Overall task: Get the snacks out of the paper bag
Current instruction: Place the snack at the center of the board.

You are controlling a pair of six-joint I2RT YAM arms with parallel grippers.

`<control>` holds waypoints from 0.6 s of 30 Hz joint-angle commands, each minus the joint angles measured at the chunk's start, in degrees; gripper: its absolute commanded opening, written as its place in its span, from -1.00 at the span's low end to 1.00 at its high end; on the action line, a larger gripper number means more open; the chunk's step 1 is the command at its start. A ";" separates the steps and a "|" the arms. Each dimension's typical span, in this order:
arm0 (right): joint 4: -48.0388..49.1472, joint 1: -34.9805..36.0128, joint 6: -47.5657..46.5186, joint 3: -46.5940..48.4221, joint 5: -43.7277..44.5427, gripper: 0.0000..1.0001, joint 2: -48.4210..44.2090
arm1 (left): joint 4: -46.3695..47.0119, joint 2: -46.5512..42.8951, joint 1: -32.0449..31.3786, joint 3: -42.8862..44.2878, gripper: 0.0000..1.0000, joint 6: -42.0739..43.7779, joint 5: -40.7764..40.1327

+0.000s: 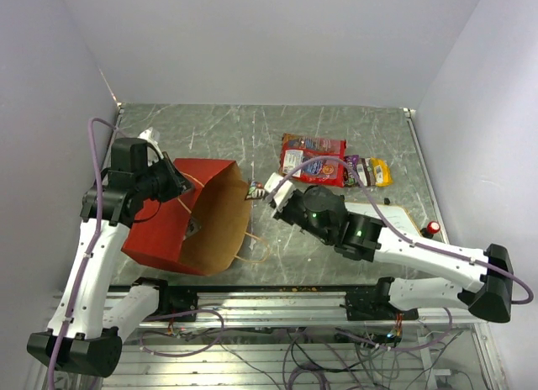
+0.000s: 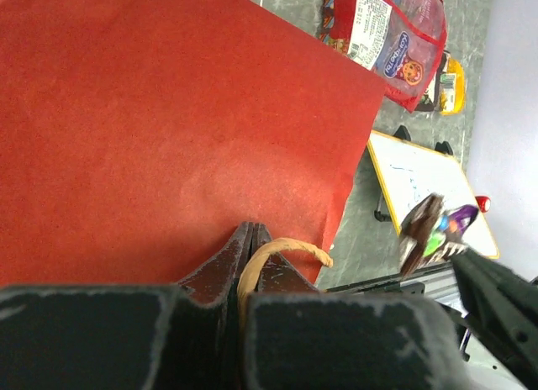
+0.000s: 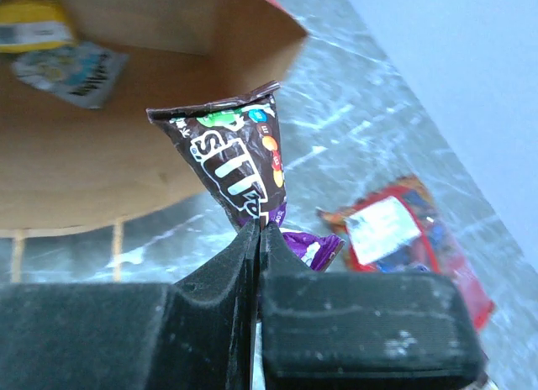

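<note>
- Brown candy packet (image 3: 239, 167) hangs just outside the bag mouth, pinched by its lower corner in the closed right gripper (image 3: 257, 230), long axis running straight out from the fingertips.
- Large red bag (image 3: 395, 239) lies to that gripper's right, the likely set-down side.
- Paper bag (image 3: 101, 163) gapes to its left, yellow packet (image 3: 29, 24) and pale packet (image 3: 71, 69) inside; left gripper (image 2: 250, 239) clamps its handle (image 2: 282, 249).
</note>
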 commanded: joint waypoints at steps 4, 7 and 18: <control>2.31 -14.96 5.31 1.99 5.65 -1.00 -1.32 | 0.00 -0.15 -0.28 1.29 -0.86 1.36 -0.18; -1.76 -23.99 15.50 5.29 4.55 -1.00 2.50 | -0.31 -0.37 -0.28 1.37 -0.86 1.09 0.39; -18.55 -48.09 32.93 15.20 -1.79 -1.00 21.43 | -0.79 0.05 -0.28 1.36 -0.86 1.03 2.38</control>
